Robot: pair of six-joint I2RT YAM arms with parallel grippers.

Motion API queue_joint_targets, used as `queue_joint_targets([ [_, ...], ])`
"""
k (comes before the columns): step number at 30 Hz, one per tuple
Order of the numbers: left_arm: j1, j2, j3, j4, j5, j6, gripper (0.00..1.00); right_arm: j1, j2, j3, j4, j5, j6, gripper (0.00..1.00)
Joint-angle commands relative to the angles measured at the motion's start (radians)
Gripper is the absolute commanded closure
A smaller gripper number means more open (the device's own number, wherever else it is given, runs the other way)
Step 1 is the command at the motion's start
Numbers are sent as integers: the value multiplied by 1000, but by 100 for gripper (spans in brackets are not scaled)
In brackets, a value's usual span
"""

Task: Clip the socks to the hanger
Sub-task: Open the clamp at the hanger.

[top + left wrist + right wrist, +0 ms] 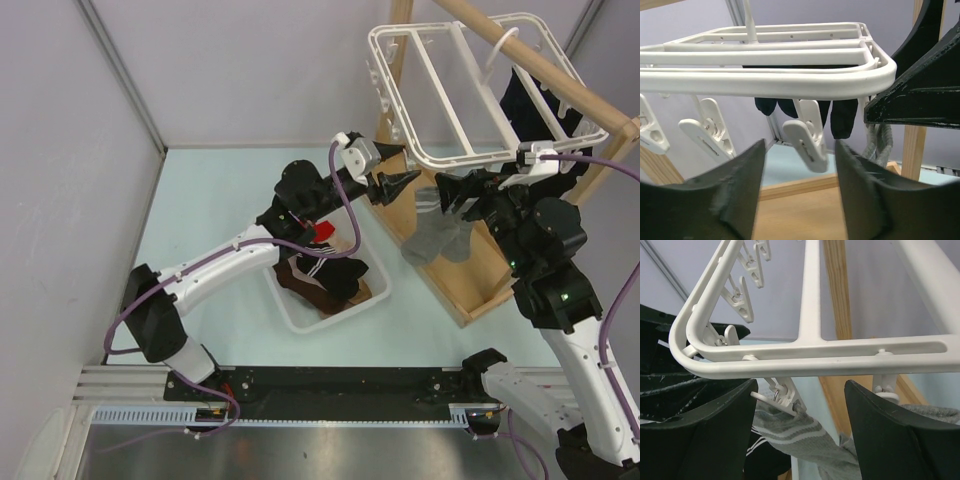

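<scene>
The white hanger (pixel 470 95) hangs from a wooden pole at the back right. A grey sock (pixel 440 238) with white stripes dangles from a clip (pixel 785 394) on its near bar, and dark socks (pixel 530 100) hang on its far side. My left gripper (pixel 405 183) is open just left of the grey sock. In its wrist view an empty white clip (pixel 805 137) hangs past the wide-apart fingers (pixel 735 200). My right gripper (pixel 452 190) is open too, facing the left one under the hanger's near corner. The clipped grey sock (pixel 807 432) sits between its fingertips (pixel 880 430) without being gripped.
A white basket (pixel 285 305) on the table under the left arm holds brown and black socks (pixel 325 280). The wooden rack's base (pixel 480 270) and upright post (pixel 398 70) stand beneath and behind the hanger. More empty clips (pixel 707 132) dangle along the hanger's bars.
</scene>
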Motion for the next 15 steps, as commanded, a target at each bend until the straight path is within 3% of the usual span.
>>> queue_joint_targets([
  [1, 6, 8, 47, 38, 35, -28, 46, -6, -18, 8, 19, -3, 0, 25],
  [15, 2, -4, 54, 18, 40, -51, 90, -6, -75, 8, 35, -118, -28, 25],
])
